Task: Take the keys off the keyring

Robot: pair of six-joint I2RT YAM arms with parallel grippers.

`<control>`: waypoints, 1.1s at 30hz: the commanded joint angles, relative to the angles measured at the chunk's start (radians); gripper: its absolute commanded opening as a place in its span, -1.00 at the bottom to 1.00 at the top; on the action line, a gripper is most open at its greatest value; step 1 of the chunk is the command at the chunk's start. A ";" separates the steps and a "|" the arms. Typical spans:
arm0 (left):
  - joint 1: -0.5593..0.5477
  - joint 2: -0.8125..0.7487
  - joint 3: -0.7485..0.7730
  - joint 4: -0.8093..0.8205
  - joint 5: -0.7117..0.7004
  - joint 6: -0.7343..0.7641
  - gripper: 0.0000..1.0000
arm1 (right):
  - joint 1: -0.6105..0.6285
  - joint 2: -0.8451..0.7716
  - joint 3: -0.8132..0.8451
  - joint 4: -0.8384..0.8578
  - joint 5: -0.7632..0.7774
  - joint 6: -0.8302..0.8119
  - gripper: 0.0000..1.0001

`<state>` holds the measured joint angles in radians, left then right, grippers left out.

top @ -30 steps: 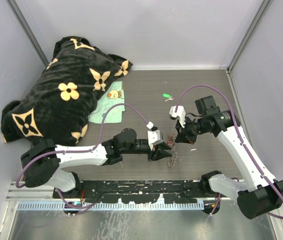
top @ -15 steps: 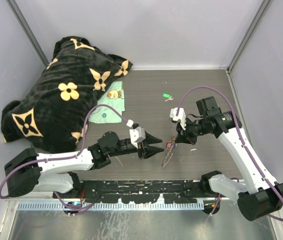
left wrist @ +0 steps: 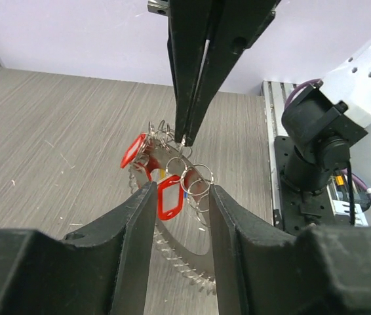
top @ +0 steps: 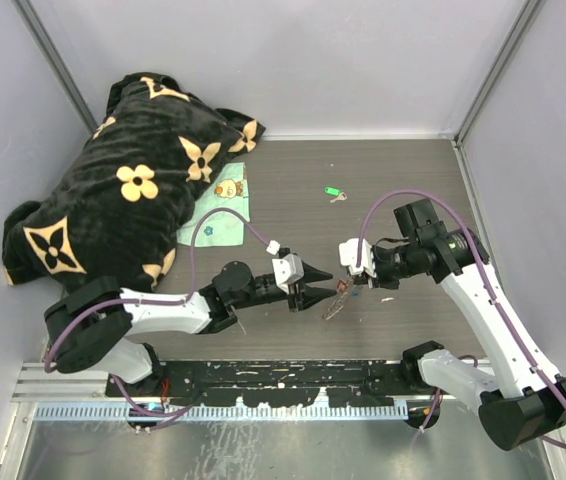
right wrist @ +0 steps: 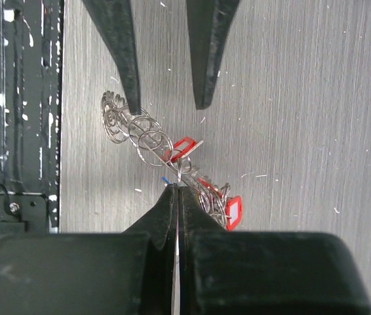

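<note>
The keyring [top: 334,306] is a large grey ring with a coiled rim, hanging tilted from my right gripper [top: 351,282]. The right gripper is shut on a thin wire ring at its top [right wrist: 177,187]. Small keys with red tags [right wrist: 184,146] and small split rings cluster on it. One red tag [left wrist: 169,197] hangs right in front of my left gripper [left wrist: 179,197]. The left gripper [top: 325,290] is open, just left of the keyring, its fingers [right wrist: 123,52] pointing at that red tag. A separate green-tagged key [top: 333,192] lies on the table farther back.
A black blanket with gold flowers [top: 133,190] is heaped at the back left, with a pale green cloth [top: 218,215] at its edge. Grey walls enclose the wood-grain table [top: 293,190]. A black rail [top: 293,380] runs along the near edge.
My left gripper drew back left from the keyring and opened, then came back to it, still open. My right gripper rose slightly, still holding the keyring.
</note>
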<state>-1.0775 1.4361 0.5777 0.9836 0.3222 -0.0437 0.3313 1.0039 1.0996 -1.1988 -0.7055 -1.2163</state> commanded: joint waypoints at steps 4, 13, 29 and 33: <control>0.008 0.078 0.071 0.217 0.023 0.006 -0.27 | 0.013 0.004 0.020 -0.006 -0.031 -0.143 -0.98; 0.008 0.121 0.105 0.196 0.040 0.008 -0.35 | 0.025 0.011 0.016 0.010 -0.055 -0.128 -0.99; 0.008 0.140 0.145 0.109 0.059 0.017 -0.46 | 0.049 0.009 0.017 0.025 -0.060 -0.097 -0.99; 0.008 0.141 0.149 0.085 0.064 0.023 -0.54 | 0.051 0.007 0.015 0.028 -0.061 -0.094 -0.98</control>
<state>-1.0714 1.5803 0.6880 1.0622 0.3717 -0.0395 0.3752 1.0214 1.0992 -1.2076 -0.7185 -1.3251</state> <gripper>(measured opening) 0.253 0.032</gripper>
